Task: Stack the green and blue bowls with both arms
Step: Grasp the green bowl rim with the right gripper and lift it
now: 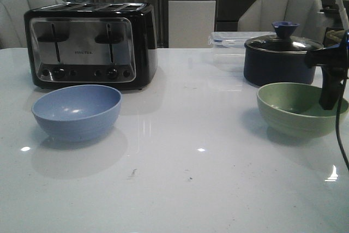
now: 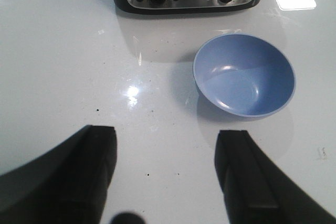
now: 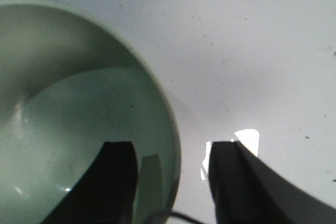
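Observation:
The blue bowl (image 1: 77,111) sits upright on the white table at the left, in front of the toaster; it also shows in the left wrist view (image 2: 244,74). The green bowl (image 1: 299,108) sits at the right, in front of the saucepan. My right gripper (image 1: 331,92) is open and straddles the green bowl's right rim (image 3: 170,124), one finger (image 3: 118,182) inside the bowl and one finger (image 3: 233,182) outside. My left gripper (image 2: 167,177) is open and empty above bare table, short of the blue bowl. The left arm is out of the front view.
A black and silver toaster (image 1: 91,45) stands behind the blue bowl. A dark navy saucepan with a glass lid (image 1: 281,55) stands right behind the green bowl, with a clear plastic box (image 1: 226,41) beside it. A black cable (image 1: 341,135) hangs from the right arm.

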